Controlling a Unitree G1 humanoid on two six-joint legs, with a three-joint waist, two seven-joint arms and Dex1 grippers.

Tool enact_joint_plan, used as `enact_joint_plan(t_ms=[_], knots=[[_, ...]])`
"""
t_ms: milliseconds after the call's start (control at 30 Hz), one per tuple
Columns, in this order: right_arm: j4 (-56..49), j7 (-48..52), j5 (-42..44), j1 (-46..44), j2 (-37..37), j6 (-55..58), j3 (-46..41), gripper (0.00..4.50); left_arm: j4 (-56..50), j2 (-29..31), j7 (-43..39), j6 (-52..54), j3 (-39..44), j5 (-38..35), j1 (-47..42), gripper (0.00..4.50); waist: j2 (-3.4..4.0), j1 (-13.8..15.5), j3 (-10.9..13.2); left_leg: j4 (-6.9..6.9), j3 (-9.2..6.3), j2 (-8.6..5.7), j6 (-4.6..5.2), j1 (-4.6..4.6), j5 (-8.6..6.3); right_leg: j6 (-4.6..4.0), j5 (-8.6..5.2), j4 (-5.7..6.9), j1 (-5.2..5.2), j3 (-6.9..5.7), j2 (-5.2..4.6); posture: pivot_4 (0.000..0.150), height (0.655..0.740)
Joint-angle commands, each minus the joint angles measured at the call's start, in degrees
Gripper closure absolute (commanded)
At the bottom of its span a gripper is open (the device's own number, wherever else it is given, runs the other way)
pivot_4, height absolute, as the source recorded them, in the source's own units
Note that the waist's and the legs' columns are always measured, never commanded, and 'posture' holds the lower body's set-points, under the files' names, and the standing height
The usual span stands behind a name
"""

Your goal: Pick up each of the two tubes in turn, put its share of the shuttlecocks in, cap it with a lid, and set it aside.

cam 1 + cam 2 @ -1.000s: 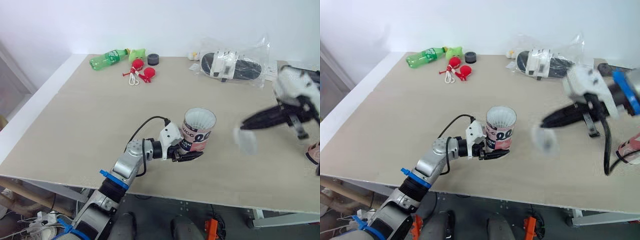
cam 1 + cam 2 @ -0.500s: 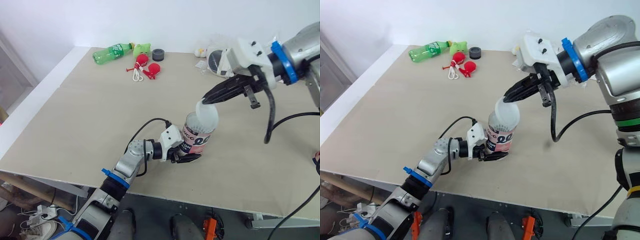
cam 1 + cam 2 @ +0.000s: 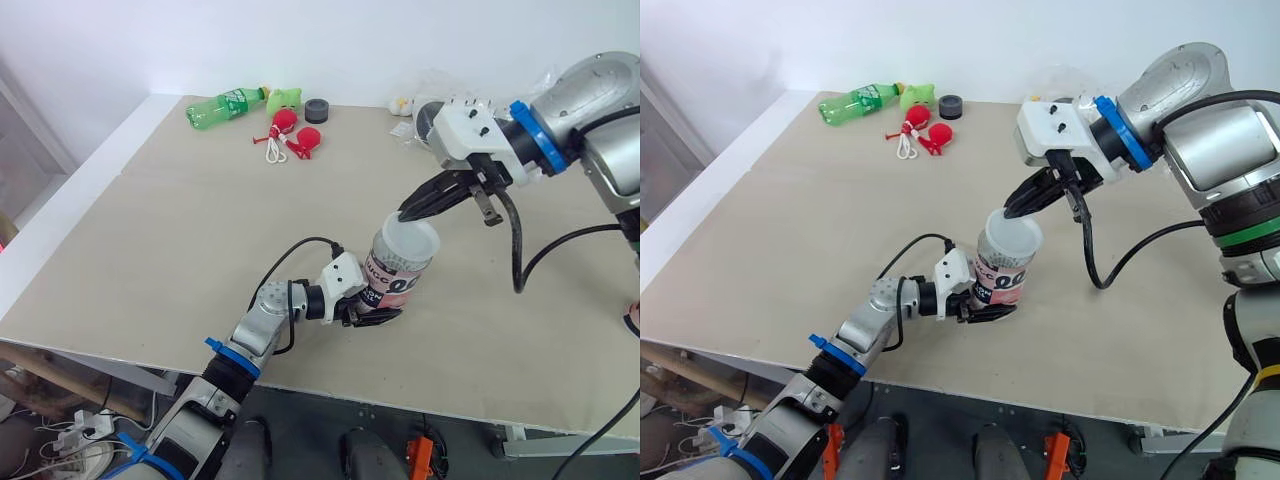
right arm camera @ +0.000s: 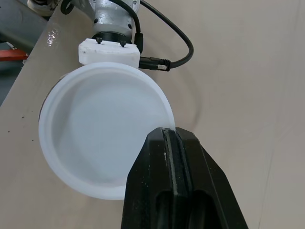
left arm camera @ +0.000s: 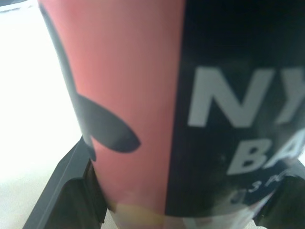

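The lid (image 3: 412,238) has lowered onto the tube (image 3: 395,276)

Pink and black tube (image 3: 392,281) with white lettering, translucent white lid (image 3: 411,240), beige table (image 3: 170,220), green bottle (image 3: 224,106), red balls (image 3: 305,142), white cord (image 3: 268,156), dark grey disc (image 3: 317,109)

Tube (image 3: 393,278) — glossy printed wrap, pink and black, smooth. Lid (image 4: 102,129): translucent white plastic, smooth, dull sheen. Right gripper (image 4: 170,135): matt black plastic. Table (image 3: 200,220): smooth matt beige top, laminate-like. Bottle (image 3: 222,106) — clear green plastic, glossy. Cable (image 4: 189,47): black, rubbery, slight shine.
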Motion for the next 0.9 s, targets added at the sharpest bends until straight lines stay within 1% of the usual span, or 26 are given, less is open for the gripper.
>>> enact_joint_plan(t_ms=[33,167,367,600,900], knots=[[-1.76,2.20,1.88,-2.06,-0.81,0.04,-0.75,4.45,0.73,-0.72,0.31,0.00,-0.30,0.64,-0.07,1.54,0.00,0.00,0.00,0.00,0.00,0.00,0.00,0.00,0.00,0.00,0.00,0.00,0.00,0.00,0.00,0.150,0.7400],[-2.63,2.20,3.38,-2.44,-0.56,1.22,-1.31,4.45,0.73,-0.75,0.18,0.03,-0.31,0.66,-0.05,1.54,0.00,0.00,0.00,0.01,-0.01,0.00,0.00,0.00,0.01,-0.01,0.01,0.02,0.00,0.00,0.00,0.150,0.7400],[-3.31,2.20,3.40,-2.30,-0.26,1.86,-1.72,4.45,0.96,-0.85,0.01,-0.07,-0.45,0.84,-0.28,1.54,0.00,0.00,0.00,0.02,-0.02,0.00,0.00,0.00,0.01,-0.02,0.01,0.02,0.00,-0.02,0.00,0.150,0.7400],[-2.14,2.20,0.05,-1.32,-1.29,-1.13,0.00,4.45,1.04,-0.85,-0.13,0.00,-0.41,0.86,-0.32,1.54,0.00,0.00,0.00,0.02,-0.02,0.00,0.00,0.00,0.01,-0.02,0.01,0.02,0.00,-0.03,0.00,0.150,0.7400],[-1.07,2.20,-1.05,-1.25,-1.55,-2.87,1.01,4.45,1.26,-0.91,-0.24,-0.12,-0.40,0.92,-0.53,1.54,0.01,0.00,0.00,0.03,-0.03,0.00,-0.01,0.00,0.02,-0.02,0.02,0.03,0.01,-0.04,0.00,0.150,0.7400]])
